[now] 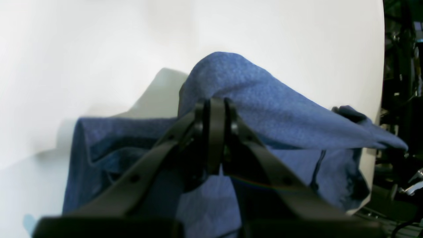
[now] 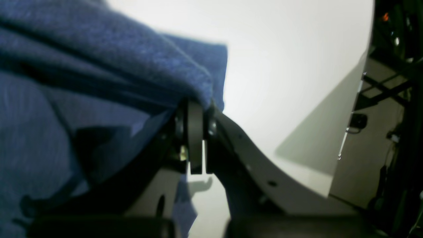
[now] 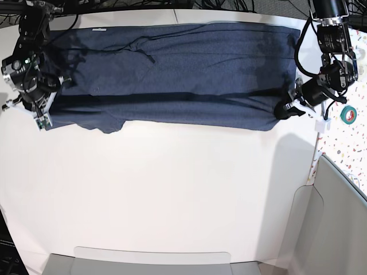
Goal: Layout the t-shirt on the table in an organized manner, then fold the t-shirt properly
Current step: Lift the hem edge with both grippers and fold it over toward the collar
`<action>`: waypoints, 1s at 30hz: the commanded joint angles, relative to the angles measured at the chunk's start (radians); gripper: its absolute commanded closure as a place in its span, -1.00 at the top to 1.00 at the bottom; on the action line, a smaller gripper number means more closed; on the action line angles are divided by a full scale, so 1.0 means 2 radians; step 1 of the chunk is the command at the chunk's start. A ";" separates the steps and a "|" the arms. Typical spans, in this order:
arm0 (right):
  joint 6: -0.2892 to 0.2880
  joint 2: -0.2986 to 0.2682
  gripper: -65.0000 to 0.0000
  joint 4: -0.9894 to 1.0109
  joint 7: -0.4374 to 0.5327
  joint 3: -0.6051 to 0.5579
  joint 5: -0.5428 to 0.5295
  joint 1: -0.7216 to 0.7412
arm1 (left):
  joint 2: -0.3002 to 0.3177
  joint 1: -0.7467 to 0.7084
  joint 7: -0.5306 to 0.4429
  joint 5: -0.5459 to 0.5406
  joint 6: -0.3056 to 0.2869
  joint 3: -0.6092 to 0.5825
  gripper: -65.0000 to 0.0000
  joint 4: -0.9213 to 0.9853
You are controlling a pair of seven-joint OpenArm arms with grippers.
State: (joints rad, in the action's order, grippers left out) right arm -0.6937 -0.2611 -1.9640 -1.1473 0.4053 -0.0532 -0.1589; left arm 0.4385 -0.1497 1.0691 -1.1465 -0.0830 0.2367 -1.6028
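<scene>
The dark navy t-shirt [image 3: 172, 63] is stretched as a long band across the far part of the white table [image 3: 172, 189], its near edge doubled over. At the base view's right end my left gripper [image 3: 285, 109] is shut on the shirt's near corner. The left wrist view shows its closed jaws [image 1: 216, 105] pinching a raised fold of the t-shirt [image 1: 264, 109] above the table [image 1: 99, 49]. At the left end my right gripper [image 3: 41, 117] is shut on the other near corner. In the right wrist view the gripper [image 2: 195, 107] clamps the t-shirt's [image 2: 66, 66] edge.
A green tape roll [image 3: 348, 115] lies on the speckled surface [image 3: 344, 149] right of the table. A grey bin wall [image 3: 338, 217] stands at the near right and a grey tray rim [image 3: 155, 260] runs along the front edge. Cables cross the far edge.
</scene>
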 commanded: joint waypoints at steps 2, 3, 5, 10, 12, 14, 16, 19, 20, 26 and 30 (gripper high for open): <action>-0.002 0.001 -1.00 -0.009 0.007 0.003 0.002 -0.011 | 0.010 -0.004 -0.010 -0.006 -0.003 0.004 -1.00 -0.008; -0.002 0.003 -1.00 -0.009 0.008 0.003 0.002 -0.018 | 0.010 -0.007 -0.010 -0.006 -0.003 0.004 -1.00 -0.008; -0.002 0.004 -1.00 -0.009 0.008 0.003 0.002 -0.025 | 0.010 -0.015 -0.010 -0.006 -0.003 0.004 -1.00 -0.008; -0.002 0.004 -1.00 -0.009 0.006 0.004 0.002 -0.034 | 0.010 -0.029 -0.010 -0.006 -0.002 0.004 -1.00 -0.008; -0.002 0.004 -1.00 -0.013 0.005 0.004 0.002 -0.034 | 0.011 -0.038 -0.010 -0.006 -0.002 0.005 -1.00 -0.008; -0.002 0.004 -1.00 -0.024 0.005 0.018 0.002 -0.046 | 0.011 -0.046 -0.010 -0.006 -0.002 0.016 -1.00 -0.011; -0.002 0.004 -1.00 -0.032 0.005 0.029 0.002 -0.051 | 0.010 -0.057 -0.010 -0.006 -0.002 0.032 -1.00 -0.022; -0.002 0.003 -1.00 -0.031 0.004 0.034 0.002 -0.053 | 0.009 -0.073 -0.010 -0.006 -0.002 0.047 -1.00 -0.041; -0.002 0.003 -1.00 -0.031 0.004 0.034 0.002 -0.059 | 0.009 -0.073 -0.010 -0.006 -0.002 0.049 -1.00 -0.045; -0.002 0.005 -1.00 -0.030 0.004 0.029 0.002 -0.066 | 0.009 -0.085 -0.010 -0.005 -0.002 0.044 -1.00 -0.045; -0.002 0.005 -1.00 -0.023 0.004 0.029 0.002 -0.066 | 0.007 -0.094 -0.009 -0.005 -0.002 0.044 -1.00 -0.045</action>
State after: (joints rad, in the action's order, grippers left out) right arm -0.6930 -0.2348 -1.9987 -1.1469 0.4576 -0.0624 -0.2958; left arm 0.4324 -0.3340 1.0706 -1.1484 -0.0826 0.3180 -1.6768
